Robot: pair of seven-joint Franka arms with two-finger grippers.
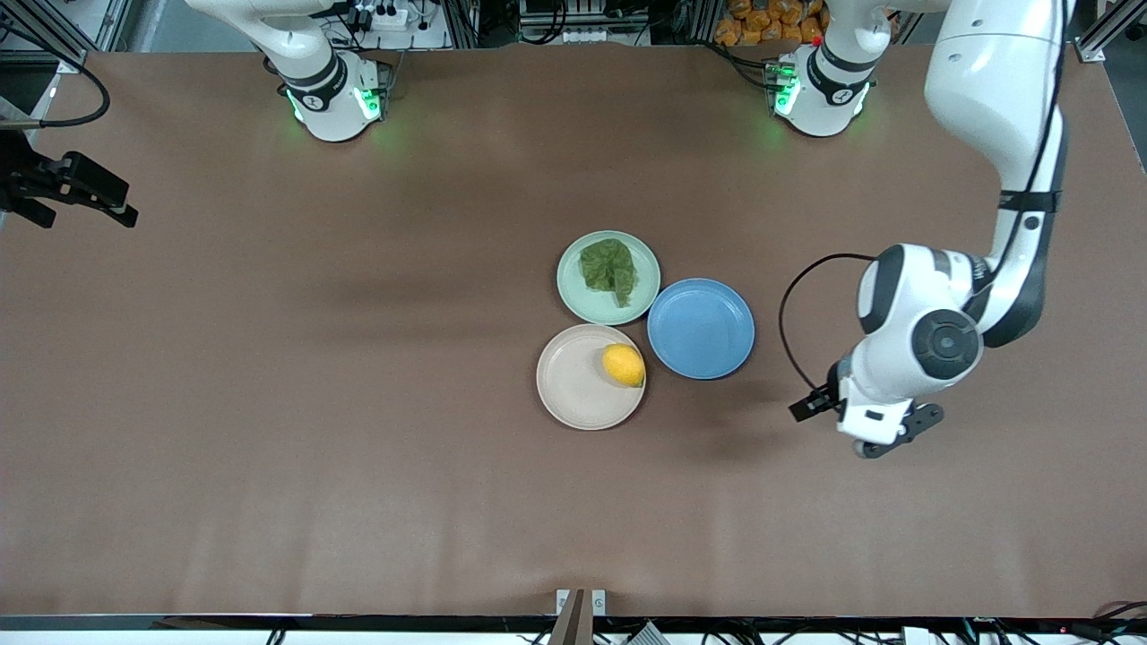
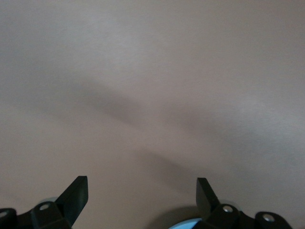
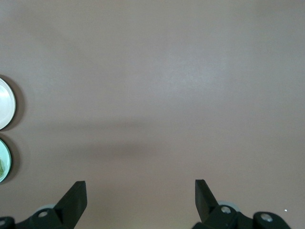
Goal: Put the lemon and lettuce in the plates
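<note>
Firstly, front view. Brown table [image 1: 269,403]. Mint green plate [image 1: 573,291] near mid-table, holding the lettuce [image 1: 610,270], a crinkled dark leaf lying flat inside the rim. Beige plate [image 1: 573,390] just beside it and nearer the front camera, holding the lemon [image 1: 623,365] at the plate's edge toward the left arm's end. Blue plate [image 1: 701,328] touching or nearly touching both others, toward the left arm's end of the table, nothing on it. Left gripper [image 1: 883,439] hangs over bare table, toward the left arm's end from the blue plate; its fingers are partly hidden under the wrist here. Right gripper [image 1: 94,202] at the table's edge on the right arm's end, well apart from all plates.

Left wrist view. Left gripper [image 2: 142,191]: fingers [image 2: 76,193] spread wide, nothing between them, bare table below; a sliver of blue plate [image 2: 183,225] at the frame edge.

Right wrist view. Right gripper [image 3: 140,193]: fingers [image 3: 76,195] spread wide, holding nothing, over bare table. Beige plate [image 3: 5,104] and mint green plate [image 3: 4,160] show partly at the frame edge.
</note>
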